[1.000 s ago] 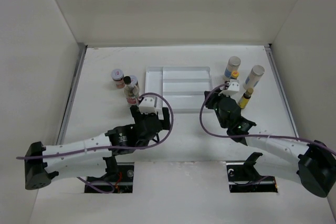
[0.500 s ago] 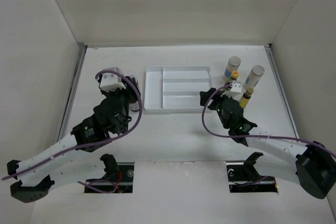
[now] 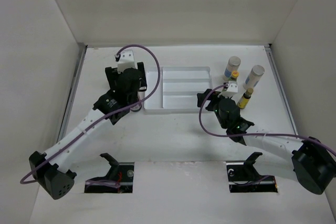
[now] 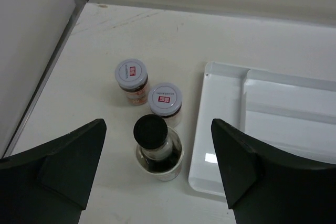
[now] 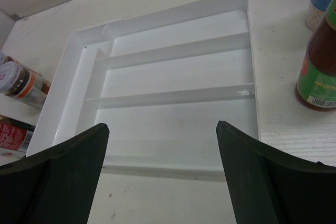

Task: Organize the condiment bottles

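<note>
So far none of the bottles is in the tray [image 3: 178, 85]; all its compartments lie bare in the right wrist view. We read this as the approach to a first pick.

Our left gripper [image 4: 157, 127] hangs above the black-capped bottle [image 4: 157, 160]. Its jaws are spread wide and hold nothing, with one finger at the bottle's nine o'clock and the other at its three. That bottle stands upright on the table [image 4: 173, 30], just beside the tray's left rim. Two red-labelled jars [image 4: 132, 74] crowd it. The nearer one is at its twelve o'clock, so close that we cannot tell whether they touch, and the other is at eleven, a little further back.

Our right gripper [image 5: 163, 128] faces the tray from about its five o'clock corner, jaws equally wide and empty. Seen from above, two silver-lidded shakers [image 3: 232, 66] and two yellow-capped bottles [image 3: 245, 98] stand at the tray's three o'clock, all upright and apart from it.

Next, we judge, the left arm needs to come straight down so the fingers straddle the bottle's body below the cap, then close. The tight spot is at three o'clock, where a finger must slip between bottle and tray rim without landing on the rim. The closing jaws should also not tip the neighbouring jar.
</note>
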Action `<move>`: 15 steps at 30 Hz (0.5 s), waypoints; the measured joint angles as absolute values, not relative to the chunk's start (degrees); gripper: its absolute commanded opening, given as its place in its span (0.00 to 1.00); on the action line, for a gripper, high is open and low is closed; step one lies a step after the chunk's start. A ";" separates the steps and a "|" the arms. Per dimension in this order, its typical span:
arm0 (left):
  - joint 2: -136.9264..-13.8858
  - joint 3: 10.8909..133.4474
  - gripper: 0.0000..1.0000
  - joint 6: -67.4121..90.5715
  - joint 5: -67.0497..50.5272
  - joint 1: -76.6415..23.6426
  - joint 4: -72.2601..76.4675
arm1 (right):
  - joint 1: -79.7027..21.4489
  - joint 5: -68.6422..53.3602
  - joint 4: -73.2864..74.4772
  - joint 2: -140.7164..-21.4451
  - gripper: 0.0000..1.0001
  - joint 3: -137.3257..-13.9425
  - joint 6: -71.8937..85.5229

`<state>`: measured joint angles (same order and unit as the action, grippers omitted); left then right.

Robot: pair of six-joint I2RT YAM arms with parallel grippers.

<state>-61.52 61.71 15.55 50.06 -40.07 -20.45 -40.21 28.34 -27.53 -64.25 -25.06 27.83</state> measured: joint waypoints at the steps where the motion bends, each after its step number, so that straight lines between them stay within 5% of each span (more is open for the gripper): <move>1: -62.28 61.71 0.80 16.12 48.75 -38.68 -21.26 | -40.21 28.34 -27.53 -64.25 0.91 -25.06 27.83; 15: -65.58 59.16 0.65 20.23 42.39 -33.39 -21.08 | -40.21 28.27 -27.51 -65.36 0.90 -25.12 27.83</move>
